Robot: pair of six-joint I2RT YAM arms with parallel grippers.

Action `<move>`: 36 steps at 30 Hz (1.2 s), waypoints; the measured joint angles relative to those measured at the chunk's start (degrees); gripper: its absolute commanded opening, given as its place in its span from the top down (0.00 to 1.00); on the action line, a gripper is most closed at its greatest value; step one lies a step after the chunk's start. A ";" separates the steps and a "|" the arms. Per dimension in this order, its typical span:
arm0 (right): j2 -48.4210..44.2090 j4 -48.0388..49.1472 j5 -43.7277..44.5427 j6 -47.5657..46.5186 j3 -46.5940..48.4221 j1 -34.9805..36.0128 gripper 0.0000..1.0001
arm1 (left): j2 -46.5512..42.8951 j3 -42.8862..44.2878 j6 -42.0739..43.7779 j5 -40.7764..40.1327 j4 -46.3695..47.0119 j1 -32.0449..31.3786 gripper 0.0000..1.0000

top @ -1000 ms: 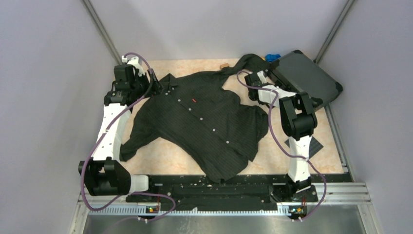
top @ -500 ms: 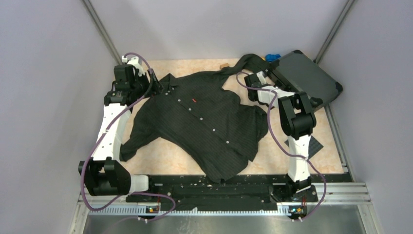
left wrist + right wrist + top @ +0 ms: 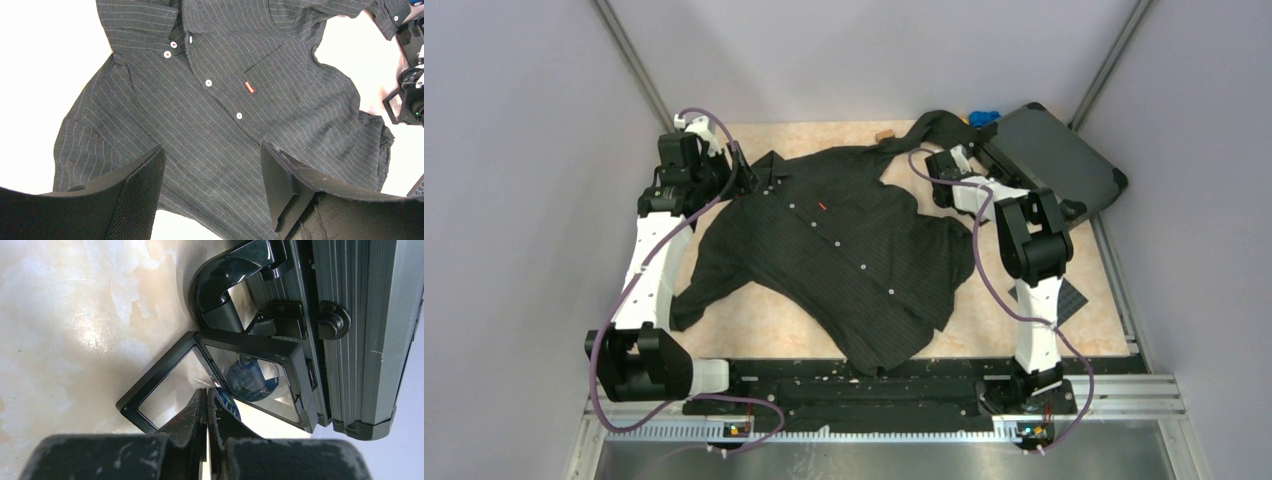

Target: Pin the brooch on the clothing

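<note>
Left gripper: jaws wide apart, black pinstriped button-up shirt spread beneath. Right gripper: pressed closed; tiny round blue brooch just beyond its tip, inside open black-framed clear box.

White arms, black joints, purple cables.

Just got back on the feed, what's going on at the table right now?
The shirt lies spread out on the table with no brooch on it. The left gripper hovers open above the shirt front. The right gripper is over by the hard case, fingers shut, with its tips inside an open clear-windowed display box, right beside the small blue brooch. I can't tell whether it actually grips the brooch.
</note>
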 measured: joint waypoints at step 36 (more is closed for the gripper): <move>-16.61 -0.07 -15.17 17.55 -10.86 -2.78 0.35 | -0.02 -0.02 -0.02 1.07 0.17 0.00 0.26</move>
